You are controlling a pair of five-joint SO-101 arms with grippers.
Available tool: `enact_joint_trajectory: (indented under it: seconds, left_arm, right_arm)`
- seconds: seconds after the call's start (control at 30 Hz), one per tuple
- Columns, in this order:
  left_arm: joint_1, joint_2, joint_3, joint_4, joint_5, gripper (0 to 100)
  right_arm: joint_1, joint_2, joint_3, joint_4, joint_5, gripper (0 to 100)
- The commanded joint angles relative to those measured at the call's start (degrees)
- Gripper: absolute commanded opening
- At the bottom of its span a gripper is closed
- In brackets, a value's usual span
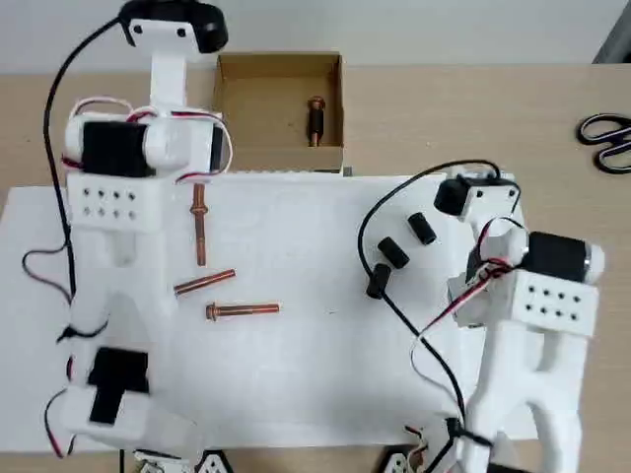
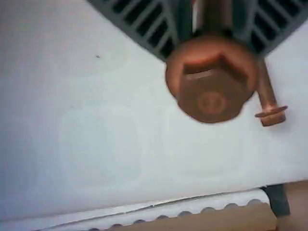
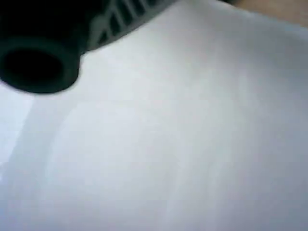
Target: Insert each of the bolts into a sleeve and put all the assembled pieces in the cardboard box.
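Bolt [image 2: 211, 82] first: it's copper coloured and slightly shiny, with a fat hex head on a round flange. The left hand [image 2: 211, 19] has it pinched, head aimed straight at the wrist camera and shank running up between the dark ribbed fingers [image 2: 139, 19]. It hangs over the smooth white sheet [image 2: 96, 144], not far from that sheet's scalloped edge. A neighbour bolt [image 2: 267, 96] lies flat just beside it. From above, a slanted bolt [image 1: 204, 283] and a level bolt [image 1: 243, 310] lie near each other on the sheet, close to the left arm. The sleeve [image 3: 36, 62] is a matte black tube with a round open bore. It sits tight against the ribbed grey part of the right hand [image 3: 89, 33], which looks closed on it, up off the sheet. Three spare sleeves [image 1: 422, 229], short and stubby, lie side by side near the right arm. The cardboard box [image 1: 279, 67] is square with plain brown walls and sits on the wooden desk [image 1: 444, 108], touching the sheet's far edge. Inside it lies one assembled piece [image 1: 315, 120], near the right wall. Scissors [image 1: 606, 138] lie well off on the desk.
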Motion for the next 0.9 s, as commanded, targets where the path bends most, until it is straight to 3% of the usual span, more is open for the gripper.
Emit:
enact_joint_trajectory:
  seconds: [0.0, 0.27, 0.43, 0.87]
  left_arm:
    - [1.6, -11.1, 3.7, 1.1, -2.7, 1]
    - [2.5, -30.1, 20.1, 1.0, -2.6, 1]
    - [2.1, -40.5, 31.3, 0.3, -2.6, 1]
    - [2.2, -78.9, 73.5, -27.8, 2.2, 1]
  right_arm:
    - [-2.4, -9.0, -4.1, 0.5, 0.2, 0.2]
    - [-9.0, -25.0, 1.9, 0.0, -0.5, 0.2]
    - [-9.2, -32.7, 7.0, -4.1, -6.1, 0.2]
    - [-17.5, -54.5, 29.5, -24.0, -6.6, 0.2]
